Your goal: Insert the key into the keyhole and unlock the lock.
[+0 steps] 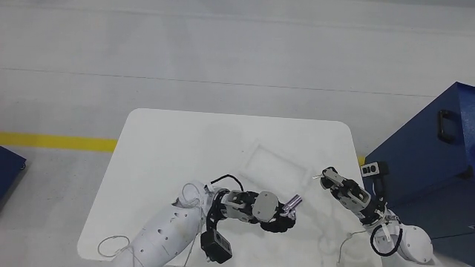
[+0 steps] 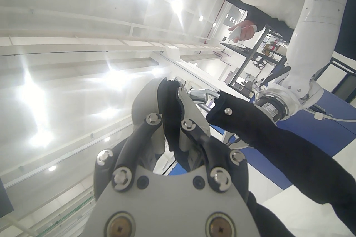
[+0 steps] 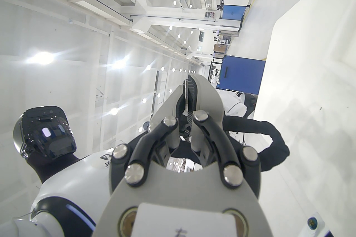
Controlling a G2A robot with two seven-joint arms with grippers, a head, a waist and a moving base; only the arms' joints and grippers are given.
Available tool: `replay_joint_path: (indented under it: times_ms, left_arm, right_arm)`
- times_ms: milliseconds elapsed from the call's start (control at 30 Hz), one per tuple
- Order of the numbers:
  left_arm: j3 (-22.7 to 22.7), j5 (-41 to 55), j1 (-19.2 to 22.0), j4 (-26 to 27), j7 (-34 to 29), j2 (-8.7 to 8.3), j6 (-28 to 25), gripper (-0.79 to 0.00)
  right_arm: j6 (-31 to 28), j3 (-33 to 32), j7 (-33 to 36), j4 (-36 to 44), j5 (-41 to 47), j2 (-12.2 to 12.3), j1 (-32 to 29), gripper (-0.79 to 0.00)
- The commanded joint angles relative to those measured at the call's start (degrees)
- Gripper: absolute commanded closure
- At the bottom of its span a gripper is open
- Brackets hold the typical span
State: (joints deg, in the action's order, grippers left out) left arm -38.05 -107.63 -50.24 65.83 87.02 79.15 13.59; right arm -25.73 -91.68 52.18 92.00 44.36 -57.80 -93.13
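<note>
1. Both arms work over the near half of the table [image 1: 185, 148], and its far edge lies well apart from them. The right gripper [image 1: 325, 173] hangs close to the table's right edge, with a blue cabinet [image 1: 438, 148] just beyond that edge.
2. The left arm comes in from the near edge and bends across toward the right. The left gripper [image 1: 286, 213] is tipped upward, so its wrist view looks at the ceiling.
3. The right arm comes in from the near right corner and slants toward the table's middle. The two grippers are near each other but apart.
4. The left gripper's fingers [image 2: 222, 107] are clamped on the black cloth sleeve attached to the lock [image 2: 198, 97], a shiny metal piece.
5. In the top view the lock's long axis runs out of the gripper, away from the robot and toward the right gripper.
6. The right gripper's fingers [image 3: 203, 88] are pressed together; whether anything is pinched between them cannot be told
</note>
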Motion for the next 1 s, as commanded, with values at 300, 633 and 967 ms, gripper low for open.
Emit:
replay_joint_path:
  times_ms: [300, 633, 967]
  left_arm:
    - [-0.7, 4.0, -2.4, -0.8, 1.0, 0.22, -6.3, 0.0]
    - [-0.8, 6.4, -4.8, 1.2, -4.2, -0.03, -17.6, 0.0]
    - [-2.2, 13.6, -9.8, 6.0, -12.1, -0.8, -29.3, 0.0]
  right_arm:
    - [0.0, 0.0, 0.0, 0.0, 0.0, 0.0, 0.0, 0.0]
    - [0.0, 0.0, 0.0, 0.0, 0.0, 0.0, 0.0, 0.0]
    - [0.0, 0.0, 0.0, 0.0, 0.0, 0.0, 0.0, 0.0]
